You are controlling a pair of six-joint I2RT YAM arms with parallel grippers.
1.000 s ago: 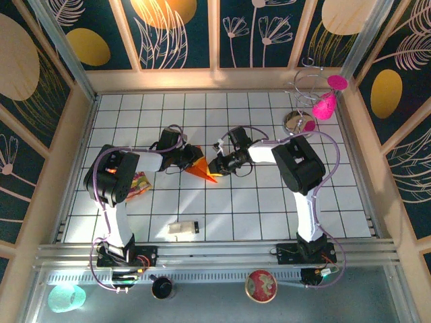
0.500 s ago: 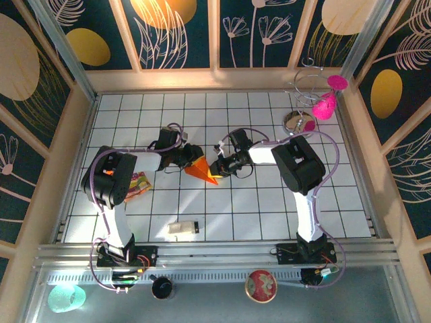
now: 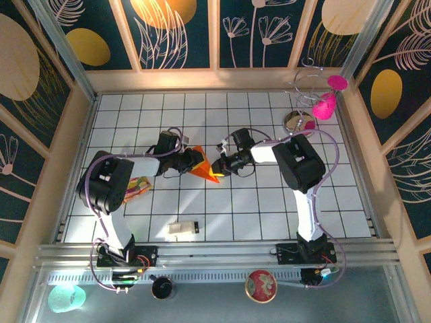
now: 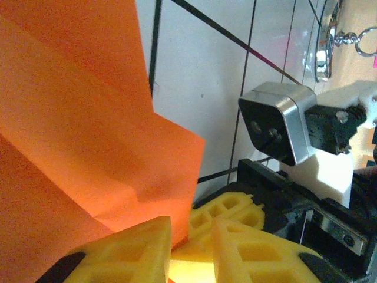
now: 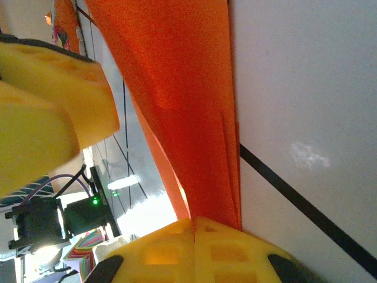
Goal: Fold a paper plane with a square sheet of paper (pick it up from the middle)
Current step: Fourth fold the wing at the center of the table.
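Top view: folded orange paper (image 3: 204, 168), a pointed wedge, lies right between left gripper (image 3: 192, 160) and right gripper (image 3: 216, 166) over the white tiled desk (image 3: 269, 208). The wrist views add the grips. On the right wrist we see yellow lattice foam pads (image 5: 159, 253) pressed together, pinching the paper's layered edge at their seam. On the left wrist the pads stand slightly apart with the paper edge entering the gap; we cannot tell if it grips. The paper is matte and smooth, with sharp creases.

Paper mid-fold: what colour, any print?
Plain bright orange paper, no print; best in the right wrist view.
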